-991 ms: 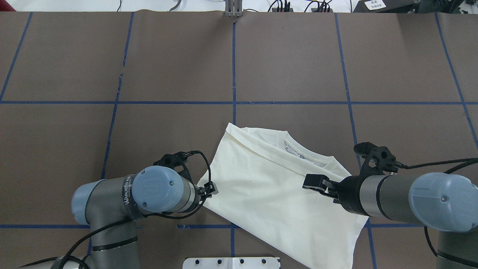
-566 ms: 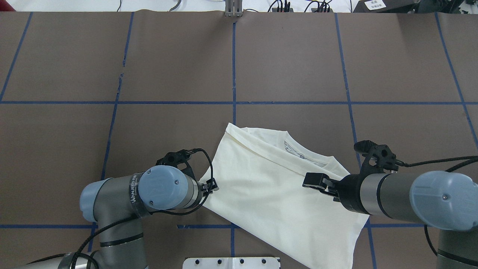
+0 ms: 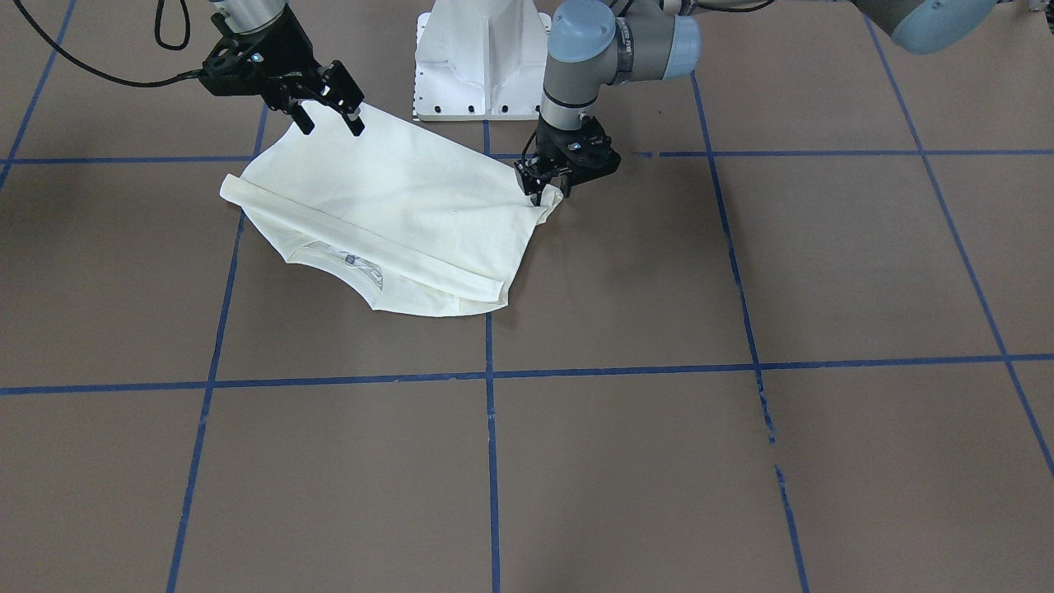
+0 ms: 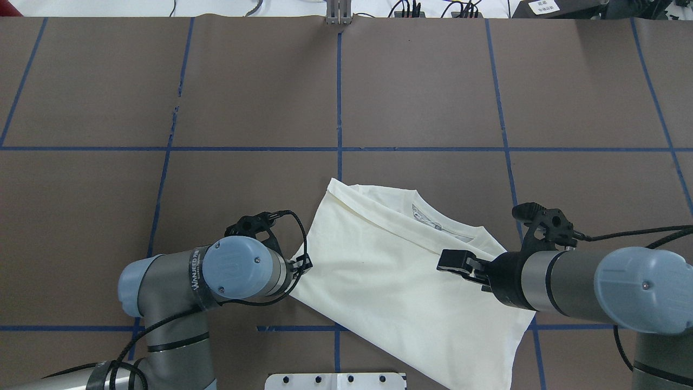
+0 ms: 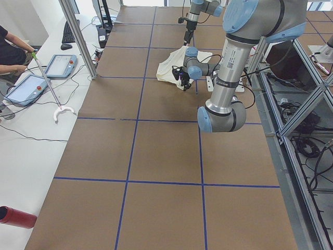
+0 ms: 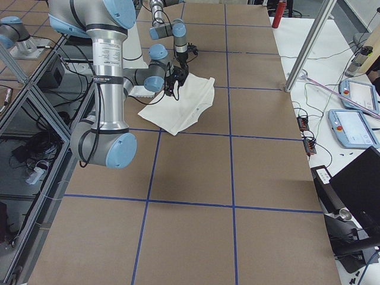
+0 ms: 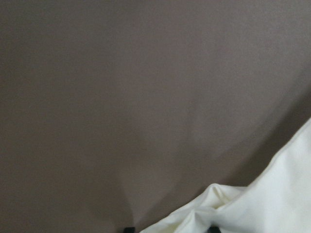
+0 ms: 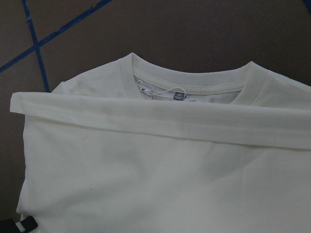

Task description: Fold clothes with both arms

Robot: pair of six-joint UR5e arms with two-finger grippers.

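Observation:
The cream shirt (image 4: 390, 276) lies partly folded on the brown table, with a sleeve laid across below the collar (image 8: 187, 87) and a small neck label showing. My left gripper (image 3: 546, 195) is down at the shirt's corner nearest it, closing on a small bunch of cloth (image 7: 209, 204). In the overhead view the wrist mostly covers that gripper (image 4: 302, 265). My right gripper (image 3: 330, 125) hovers open over the opposite edge of the shirt (image 3: 395, 206), fingers spread, holding nothing. From overhead the right gripper (image 4: 450, 261) points in over the cloth.
The white pedestal base (image 3: 482, 62) stands just behind the shirt. Blue tape lines (image 4: 339, 149) grid the table. In the exterior left view a person (image 5: 8, 52) sits at a side bench with tablets (image 5: 57, 65); a red cylinder (image 5: 15, 216) lies near the front.
My left arm's elbow has swung towards the shirt and its gripper has shifted slightly at the shirt's corner. The right arm has barely moved.

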